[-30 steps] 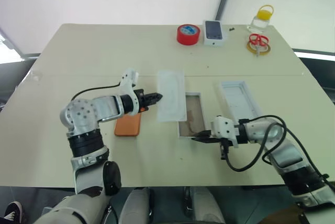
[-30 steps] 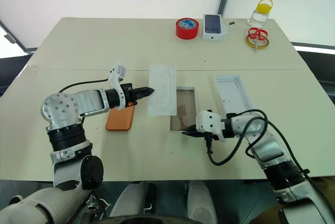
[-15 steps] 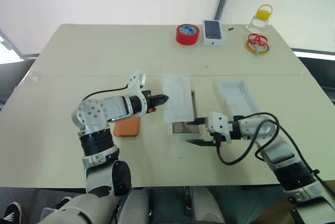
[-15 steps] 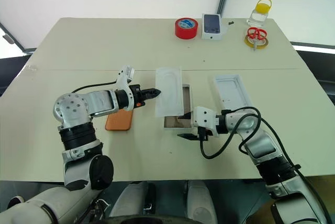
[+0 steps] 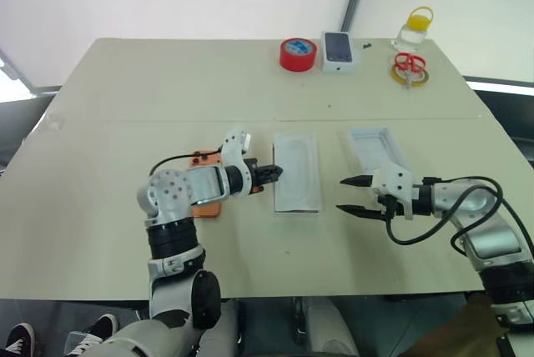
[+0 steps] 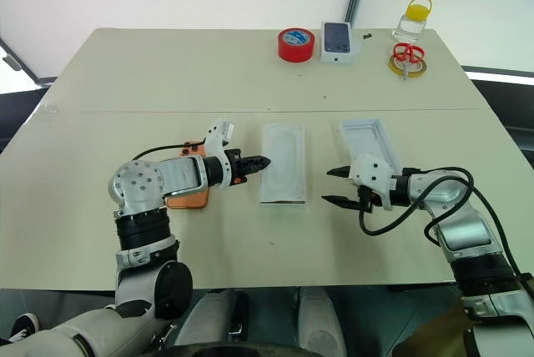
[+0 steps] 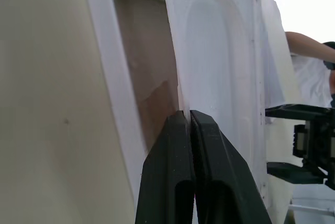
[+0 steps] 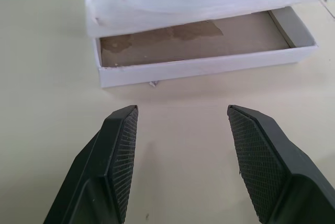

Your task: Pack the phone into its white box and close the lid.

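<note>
Pinched black fingers of left gripper hold thin white tray over shallow white box; right gripper spread, empty. Tray must be seated before orange phone goes in

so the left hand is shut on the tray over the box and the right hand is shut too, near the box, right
Not quite: the right hand is open, its fingers standing apart with nothing between them, as the right wrist view shows. The rest holds: the left hand is shut on the tray lying over the box, and the right hand is near the box.
</note>
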`<state>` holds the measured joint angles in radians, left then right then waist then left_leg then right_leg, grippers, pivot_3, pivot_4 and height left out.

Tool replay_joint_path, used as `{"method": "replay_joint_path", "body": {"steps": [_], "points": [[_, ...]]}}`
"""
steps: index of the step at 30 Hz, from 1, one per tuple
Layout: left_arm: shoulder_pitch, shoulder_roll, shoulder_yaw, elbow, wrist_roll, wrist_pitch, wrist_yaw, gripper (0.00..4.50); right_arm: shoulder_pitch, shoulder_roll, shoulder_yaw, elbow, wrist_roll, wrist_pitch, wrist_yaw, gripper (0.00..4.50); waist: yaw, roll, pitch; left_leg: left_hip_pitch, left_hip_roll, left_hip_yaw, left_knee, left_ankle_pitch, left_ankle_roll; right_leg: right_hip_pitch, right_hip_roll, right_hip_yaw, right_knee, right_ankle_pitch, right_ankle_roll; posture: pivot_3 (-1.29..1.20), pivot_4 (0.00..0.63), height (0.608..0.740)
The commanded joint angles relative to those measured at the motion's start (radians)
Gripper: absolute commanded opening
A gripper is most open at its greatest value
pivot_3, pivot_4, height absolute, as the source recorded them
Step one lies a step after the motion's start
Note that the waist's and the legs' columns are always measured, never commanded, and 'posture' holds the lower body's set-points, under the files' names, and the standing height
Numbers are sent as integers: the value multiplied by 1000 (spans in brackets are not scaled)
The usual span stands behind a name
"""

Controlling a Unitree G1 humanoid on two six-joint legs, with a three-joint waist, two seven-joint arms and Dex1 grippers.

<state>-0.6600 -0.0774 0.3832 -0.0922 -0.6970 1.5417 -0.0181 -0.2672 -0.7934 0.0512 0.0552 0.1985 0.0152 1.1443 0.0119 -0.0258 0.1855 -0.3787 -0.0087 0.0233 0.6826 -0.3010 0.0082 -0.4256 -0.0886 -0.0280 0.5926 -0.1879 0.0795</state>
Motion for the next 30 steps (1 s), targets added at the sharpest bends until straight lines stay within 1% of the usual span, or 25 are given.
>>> {"method": "replay_joint_path", "body": {"steps": [1,3,5,7,9,11,13,15,17,18,19,20,21,22,23,24,26,27,28,30], "points": [[-11,-1,-8,-36,0,-18,-13,0,-19,2,-21,10,-2,-31,-12,2827,1,0,0,0,0,0,0,0,0,0,0,0,0,0,0,0,150,739],[-17,-11,2,-26,1,-23,-13,653,-22,3,-18,22,-6,-41,-15,2882,2,0,0,0,0,0,0,0,0,0,0,0,0,0,0,0,150,739],[-26,-24,15,-23,-9,-17,-20,1454,-25,4,-17,27,-5,-44,-16,2882,2,0,0,0,0,0,0,0,0,0,-1,0,0,0,0,0,150,739],[-35,-29,18,-28,-3,6,-14,2522,-29,7,-15,30,-6,-47,-16,2882,1,0,0,-1,0,0,0,0,0,0,-1,0,0,0,0,0,150,739],[-37,-21,6,-37,2,1,-20,3499,-37,11,-14,34,-6,-50,-19,2882,1,0,0,-1,0,0,0,0,0,0,0,0,0,0,0,0,150,739],[-53,-25,32,-43,-21,21,-34,3499,-52,24,-16,37,-1,-53,-27,2882,-1,0,0,0,0,0,0,0,0,0,0,0,0,0,0,0,150,739],[-56,21,-19,-84,-13,-39,-68,3499,-77,48,-22,41,11,-51,-44,2882,-5,0,0,0,0,0,0,0,0,0,0,0,0,0,0,0,150,739],[-72,27,4,-97,-31,-82,-90,3499,-99,75,-29,30,35,-18,-56,2882,-3,0,0,0,1,0,0,0,0,-1,1,0,1,0,0,0,150,739],[-73,56,-6,-116,-34,-139,-128,3565,-118,97,-29,22,44,1,-72,2331,-1,0,0,0,1,0,0,0,0,-1,1,0,1,0,0,0,150,739],[-64,79,-23,-128,-28,-164,-146,3565,-122,104,-24,11,45,4,-73,1909,-1,0,0,0,1,0,0,0,0,-1,0,0,0,0,0,0,150,739],[-27,153,-76,-167,6,-248,-211,3565,-149,137,-15,6,29,10,-116,1461,-3,0,0,-1,1,0,0,0,0,-1,0,0,0,0,0,0,150,739],[2,208,-117,-194,30,-313,-258,3565,-167,161,-9,3,17,15,-147,871,-7,0,0,0,1,0,0,0,0,-1,0,0,1,0,0,0,150,739],[61,287,-163,-228,59,-415,-354,3565,-176,183,17,-4,-20,14,-179,273,-12,1,0,0,1,1,-1,1,-1,-1,1,1,1,0,0,0,150,739],[109,353,-205,-246,91,-499,-421,3565,-180,198,38,-9,-50,13,-201,38,-18,1,0,1,1,1,-2,2,-3,-2,1,1,1,0,0,0,150,739],[168,417,-247,-252,151,-623,-483,3565,-179,210,59,-11,-81,15,-221,38,-21,1,0,1,1,1,-4,3,-5,-2,1,1,1,0,-1,0,150,739],[209,460,-278,-251,194,-717,-525,3565,-178,218,72,-13,-101,17,-235,38,-22,1,0,2,1,1,-5,3,-6,-2,0,1,1,0,-1,0,150,739],[284,496,-232,-214,176,-841,-617,3565,-178,237,102,-19,-136,18,-263,38,-20,2,0,1,1,1,-6,4,-7,-3,0,1,1,0,-2,0,150,739],[325,516,-217,-195,189,-955,-685,3565,-177,243,114,-28,-146,19,-268,38,-18,2,0,0,1,1,-6,4,-7,-4,-1,1,1,0,-3,0,150,739],[355,533,-206,-179,188,-1026,-742,3565,-177,247,125,-32,-158,17,-274,38,-18,2,0,-1,1,1,-5,4,-6,-4,-1,1,0,0,-3,0,150,739],[390,546,-179,-151,187,-1111,-773,3565,-180,250,143,-34,-187,14,-290,38,-14,2,0,-5,1,0,-3,3,-6,-7,-3,-1,0,0,-4,0,150,739]]}}
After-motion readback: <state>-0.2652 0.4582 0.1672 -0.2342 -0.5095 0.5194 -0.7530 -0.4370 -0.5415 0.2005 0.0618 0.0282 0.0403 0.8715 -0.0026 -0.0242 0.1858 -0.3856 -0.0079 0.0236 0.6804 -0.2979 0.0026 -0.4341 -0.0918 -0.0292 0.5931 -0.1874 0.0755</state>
